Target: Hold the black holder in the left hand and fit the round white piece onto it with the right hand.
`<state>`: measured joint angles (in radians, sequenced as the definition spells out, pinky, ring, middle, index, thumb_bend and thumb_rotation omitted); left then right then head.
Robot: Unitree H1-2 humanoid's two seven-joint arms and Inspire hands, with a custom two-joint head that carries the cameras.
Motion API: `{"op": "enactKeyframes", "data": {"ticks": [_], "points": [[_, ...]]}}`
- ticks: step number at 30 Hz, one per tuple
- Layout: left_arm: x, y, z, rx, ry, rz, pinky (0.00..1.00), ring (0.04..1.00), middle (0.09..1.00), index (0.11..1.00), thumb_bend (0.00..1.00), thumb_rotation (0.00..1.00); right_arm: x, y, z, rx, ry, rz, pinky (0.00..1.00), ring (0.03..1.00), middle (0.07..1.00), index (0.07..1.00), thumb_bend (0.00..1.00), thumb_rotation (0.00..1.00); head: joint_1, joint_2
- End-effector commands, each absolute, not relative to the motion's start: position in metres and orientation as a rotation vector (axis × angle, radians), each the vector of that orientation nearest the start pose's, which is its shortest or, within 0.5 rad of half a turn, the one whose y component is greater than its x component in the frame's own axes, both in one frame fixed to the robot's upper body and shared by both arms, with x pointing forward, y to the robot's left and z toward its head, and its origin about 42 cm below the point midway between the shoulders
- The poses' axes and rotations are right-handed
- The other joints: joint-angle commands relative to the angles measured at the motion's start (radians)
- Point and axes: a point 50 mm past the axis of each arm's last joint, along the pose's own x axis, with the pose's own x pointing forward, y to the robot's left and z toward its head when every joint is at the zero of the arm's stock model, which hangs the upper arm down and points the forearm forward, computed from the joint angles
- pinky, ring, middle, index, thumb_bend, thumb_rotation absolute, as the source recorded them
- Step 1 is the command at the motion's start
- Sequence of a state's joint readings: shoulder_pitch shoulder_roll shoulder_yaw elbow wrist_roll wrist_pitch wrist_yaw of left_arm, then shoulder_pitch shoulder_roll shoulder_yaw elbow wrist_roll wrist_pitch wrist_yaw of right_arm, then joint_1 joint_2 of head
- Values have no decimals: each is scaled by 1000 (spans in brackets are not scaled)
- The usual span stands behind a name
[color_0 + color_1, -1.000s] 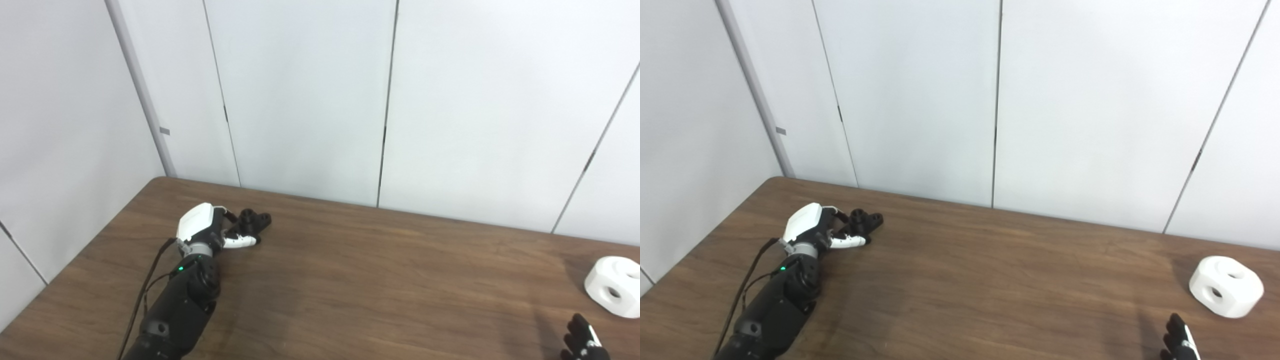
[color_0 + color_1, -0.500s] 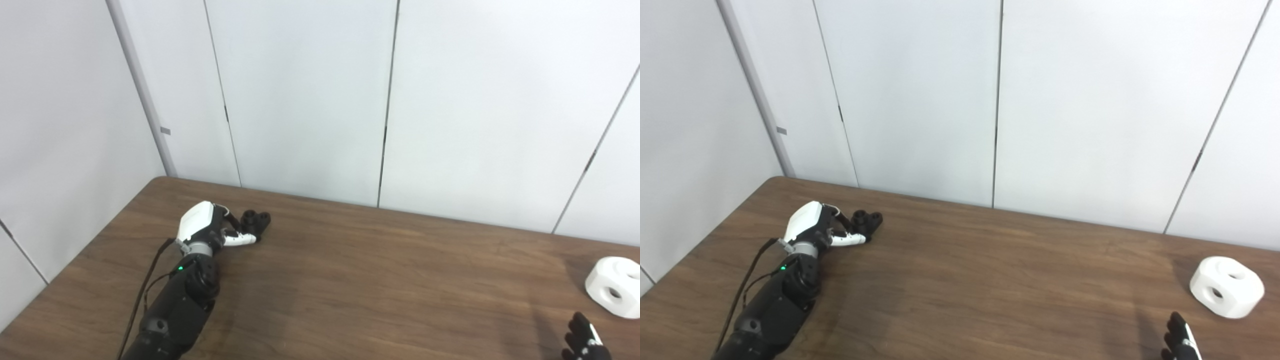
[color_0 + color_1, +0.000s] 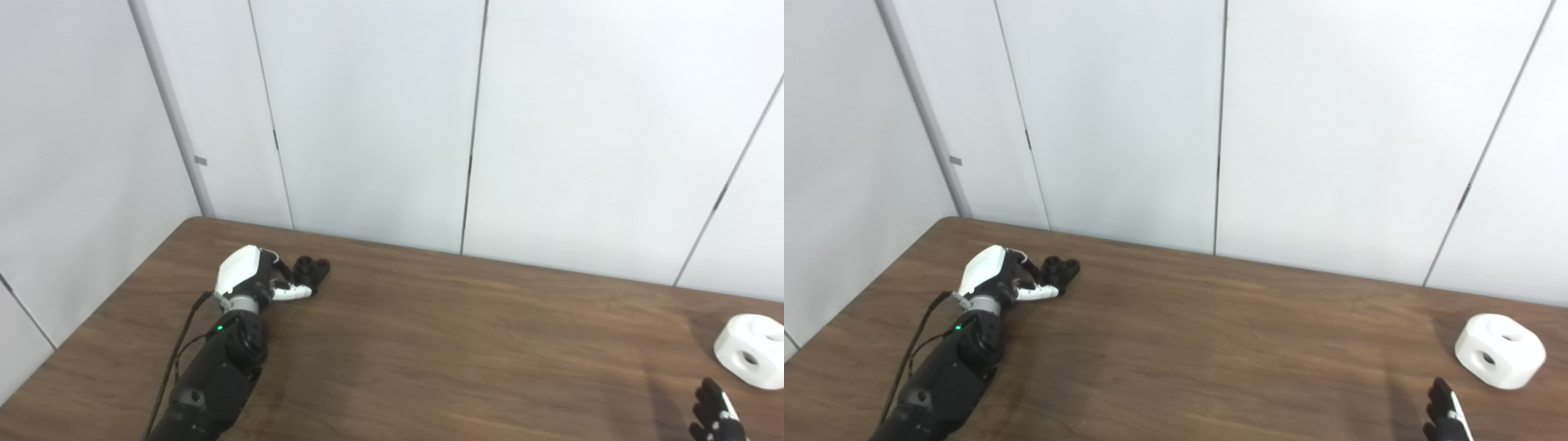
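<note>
The black holder (image 3: pixel 312 269) lies on the brown table (image 3: pixel 465 331) at the far left. My left hand (image 3: pixel 254 278) is against its near side, with the dark fingers curled behind it and the white thumb (image 3: pixel 293 293) along its front, closed on it; it rests on the table. The round white piece (image 3: pixel 1499 351), with round holes in its faces, sits at the far right of the table. Only the fingertips of my right hand (image 3: pixel 1445 415) show at the bottom edge, just short of the white piece, extended and holding nothing.
White wall panels (image 3: pixel 380 122) stand right behind the table's far edge and along its left edge. A black cable (image 3: pixel 177 355) runs along my left forearm.
My left hand's thumb and fingers have drawn in on the black holder, which has turned a little in place. The right fingertips have barely shifted. The white piece has not moved.
</note>
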<state>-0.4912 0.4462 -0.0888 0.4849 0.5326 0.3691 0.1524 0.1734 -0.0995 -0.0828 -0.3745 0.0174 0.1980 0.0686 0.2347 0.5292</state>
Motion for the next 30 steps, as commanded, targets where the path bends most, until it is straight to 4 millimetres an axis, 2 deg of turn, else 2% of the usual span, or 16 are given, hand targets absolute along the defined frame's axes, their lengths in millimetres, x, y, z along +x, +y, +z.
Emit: {"op": "enactKeyframes", "data": {"ticks": [1, 13, 23, 30], "points": [[436, 365, 169, 1005, 228, 287, 974, 902, 788, 486, 517, 40, 219, -262, 154, -102, -45, -40, 1000, 1000, 990, 982, 526, 1000, 0, 2], [424, 345, 163, 1050, 182, 205, 985, 911, 799, 486, 518, 42, 223, -258, 152, -120, -40, -43, 1000, 1000, 985, 985, 497, 1000, -21, 4], [404, 315, 155, 1071, 163, 125, 1000, 921, 810, 487, 519, 44, 226, -258, 151, -138, -44, -49, 1000, 1000, 982, 983, 500, 1000, -39, 9], [381, 290, 150, 1071, 93, 54, 1000, 925, 802, 486, 520, 45, 227, -256, 147, -138, -35, -40, 1000, 998, 979, 981, 508, 1000, -63, 5]]}}
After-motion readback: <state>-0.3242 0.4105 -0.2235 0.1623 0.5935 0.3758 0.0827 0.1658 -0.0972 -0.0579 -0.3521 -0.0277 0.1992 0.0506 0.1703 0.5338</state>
